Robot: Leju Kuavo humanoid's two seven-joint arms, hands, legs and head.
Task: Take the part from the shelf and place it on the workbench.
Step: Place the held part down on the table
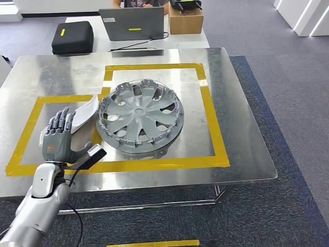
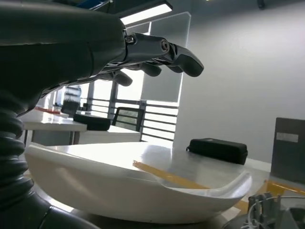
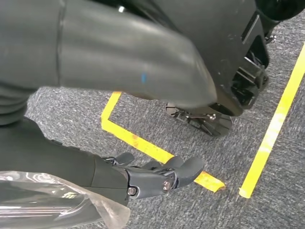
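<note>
The robot stands at a shiny metal workbench (image 1: pixel 233 128) with squares of yellow tape (image 1: pixel 209 110) stuck on it. A big round grey plastic wheel cover (image 1: pixel 140 118) lies flat inside the bigger tape square, with one edge over the tape line on the robot's left.

Just beside the wheel cover, on the robot's left, lies a curved white plastic part (image 1: pixel 86 112). It rests on the workbench inside the smaller tape square, and its far tip comes very close to the wheel cover's rim. In the left wrist view the white part (image 2: pixel 126 186) looks like a long shallow dish sitting on the table.

The robot's left hand (image 1: pixel 58 136) is above the near end of the white part. Its fingers (image 2: pixel 172 55) are stretched out and spread apart, and they hold nothing. The hand is let go of the part, with a gap between the fingers and the white plastic.

The robot's right hand (image 3: pixel 154 176) hangs low over grey carpet (image 3: pixel 230 162) with yellow tape lines on the floor. Its fingers lie loosely out and nothing is in them.

Behind the workbench there is a white table with a black zip case (image 1: pixel 72 37), a grey laptop (image 1: pixel 131 23) and a brown cardboard box (image 1: pixel 185 20)
</note>
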